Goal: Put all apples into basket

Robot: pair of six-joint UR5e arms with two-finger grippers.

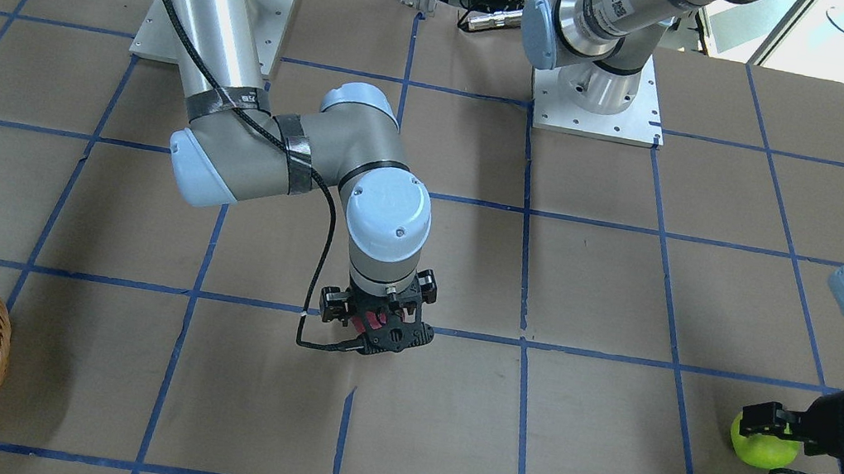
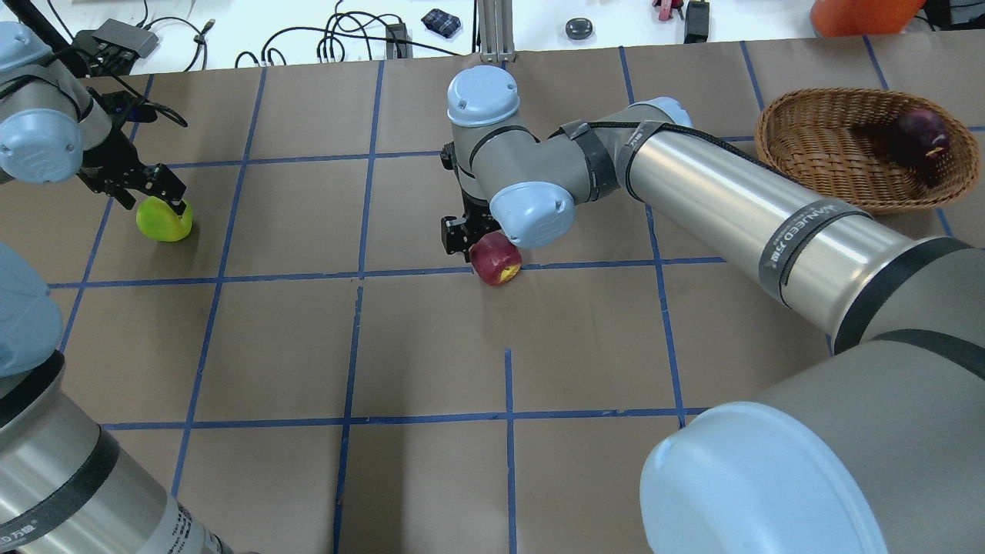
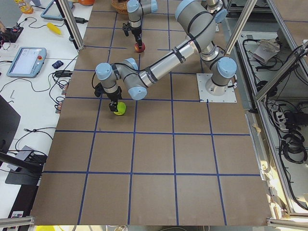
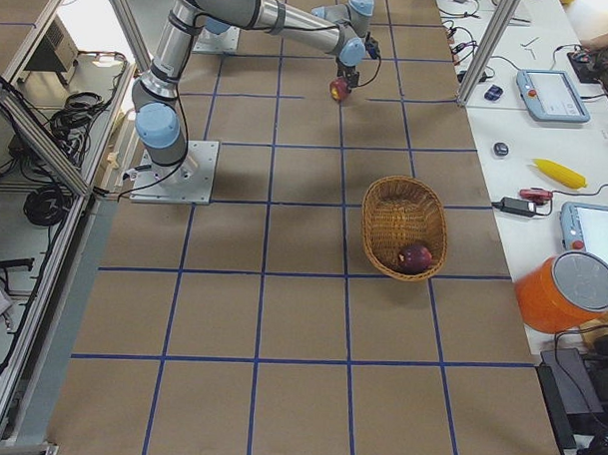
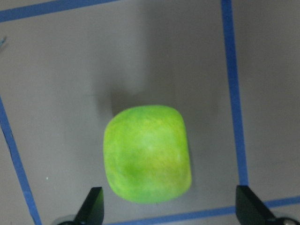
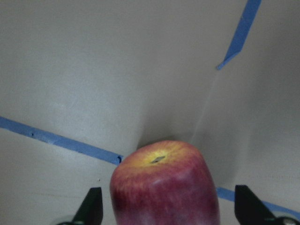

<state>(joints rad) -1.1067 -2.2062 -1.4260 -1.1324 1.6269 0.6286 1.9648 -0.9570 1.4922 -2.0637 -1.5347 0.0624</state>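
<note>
A yellow-green apple [image 2: 164, 220] lies on the table at its left end. My left gripper [image 2: 154, 196] is open above it, with the apple [image 5: 147, 154] between its spread fingertips [image 5: 93, 206] and apart from them. A dark red apple with a yellow patch [image 2: 497, 260] lies near mid-table. My right gripper [image 2: 481, 242] is open over it, and the apple [image 6: 164, 183] sits between the fingers without touching them. Another dark red apple [image 2: 919, 131] lies inside the wicker basket [image 2: 816, 146] at the table's right end.
The arms' base plates [image 1: 596, 104] stand at the robot's edge of the table. Beside the table, a side bench holds an orange bucket [image 4: 566, 292], a yellow object [image 4: 561, 174], cables and tablets. Blue tape lines grid the brown table cover.
</note>
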